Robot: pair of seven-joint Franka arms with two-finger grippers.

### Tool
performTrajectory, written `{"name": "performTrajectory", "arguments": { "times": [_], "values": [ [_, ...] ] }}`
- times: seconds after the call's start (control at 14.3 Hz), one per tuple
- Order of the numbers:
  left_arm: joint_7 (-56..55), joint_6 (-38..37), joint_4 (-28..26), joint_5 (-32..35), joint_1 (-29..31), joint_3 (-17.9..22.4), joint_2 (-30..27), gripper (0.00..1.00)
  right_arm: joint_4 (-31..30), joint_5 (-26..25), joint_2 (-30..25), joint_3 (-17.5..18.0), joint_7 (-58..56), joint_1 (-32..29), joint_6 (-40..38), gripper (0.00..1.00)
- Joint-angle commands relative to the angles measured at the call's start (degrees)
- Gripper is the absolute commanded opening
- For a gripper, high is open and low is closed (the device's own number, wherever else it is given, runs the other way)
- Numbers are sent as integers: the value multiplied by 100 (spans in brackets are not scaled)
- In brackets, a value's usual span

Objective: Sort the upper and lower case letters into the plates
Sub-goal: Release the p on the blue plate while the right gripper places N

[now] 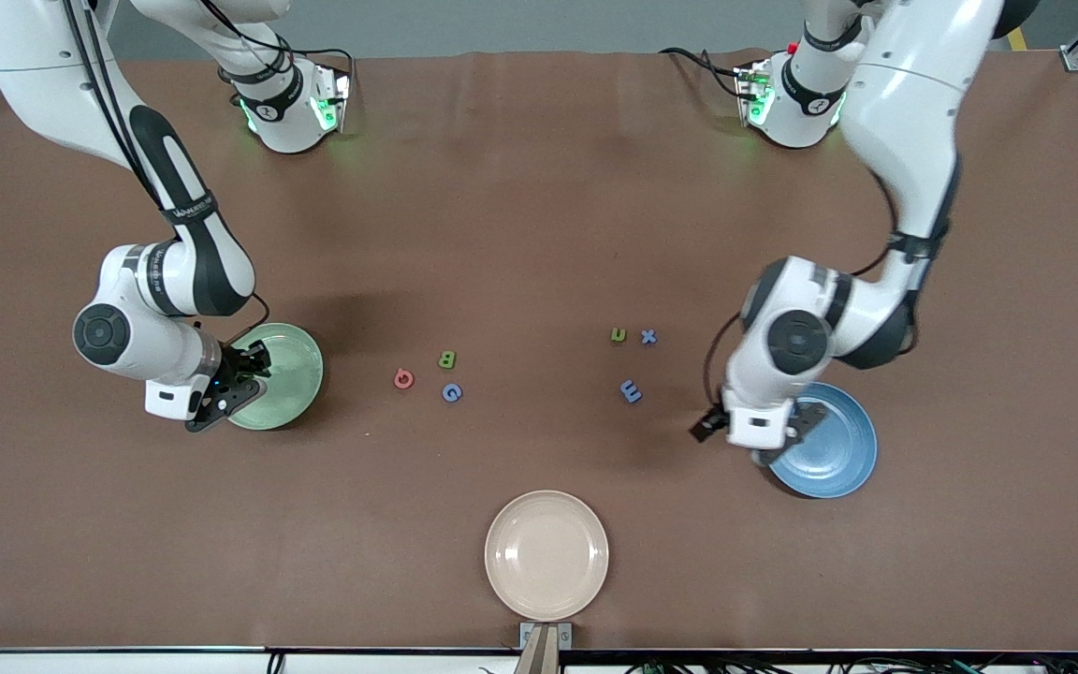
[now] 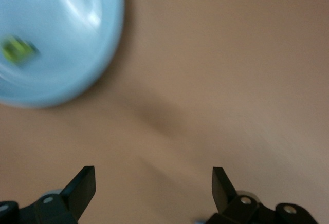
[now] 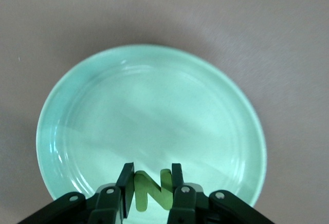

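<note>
My right gripper (image 3: 152, 175) is shut on the green N (image 3: 152, 189) and holds it over the mint green plate (image 3: 154, 106), at the plate's edge toward the right arm's end (image 1: 254, 367). My left gripper (image 2: 153, 185) is open and empty over bare table, next to the blue plate (image 2: 77, 39). A green piece, probably the p (image 2: 19, 50), lies in that plate. In the front view the arm hides part of the blue plate (image 1: 838, 449). On the table lie the pinkish O (image 1: 403, 378), green B (image 1: 447, 359), blue G (image 1: 451, 392), green n (image 1: 619, 334), blue x (image 1: 648, 336) and blue m (image 1: 631, 391).
A beige plate (image 1: 546, 554) sits near the table's front edge, at the middle. The mint plate (image 1: 286, 374) is toward the right arm's end, the blue plate toward the left arm's end. Brown tabletop (image 1: 539, 215) lies between the letters and the arm bases.
</note>
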Motion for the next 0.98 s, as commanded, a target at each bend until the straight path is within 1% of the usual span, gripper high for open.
{"name": "performTrajectory", "arguments": {
  "times": [0.0,0.07,0.14,0.21,0.28,0.35,0.42,0.49,0.56,0.63,0.77,0.91],
  "values": [
    [-447,-61,331,-38,-442,46,358,100,-225,-6,-45,126,23,-86,2,2],
    [-588,-26,331,-29,-470,46,437,99,-278,20,-45,135,23,-77,2,3],
    [-720,-17,331,-3,-583,46,542,97,-287,20,-45,135,41,-77,-6,19],
    [-738,1,340,6,-741,54,631,91,-296,20,-45,135,50,-77,-41,30],
    [-756,97,366,-3,-864,54,736,83,-296,29,-45,144,85,-77,-120,71],
    [-756,193,358,-20,-874,54,746,76,-287,29,-53,144,94,-86,-164,98],
    [-765,221,358,-38,-874,54,754,73,-252,29,-79,152,94,-86,-234,100],
    [-782,221,358,-47,-874,54,772,70,-217,46,-97,161,120,-68,-304,100],
    [-843,230,367,-47,-883,54,824,66,-156,168,-115,170,285,-16,-331,100],
    [-879,256,367,-38,-883,54,842,57,-59,265,-115,170,653,150,-366,100],
    [-879,317,358,-47,-883,54,842,28,195,266,-89,161,1749,589,-437,100],
    [-871,326,358,-38,-874,54,851,11,415,266,-54,161,2463,906,-455,100]
  ]
}}
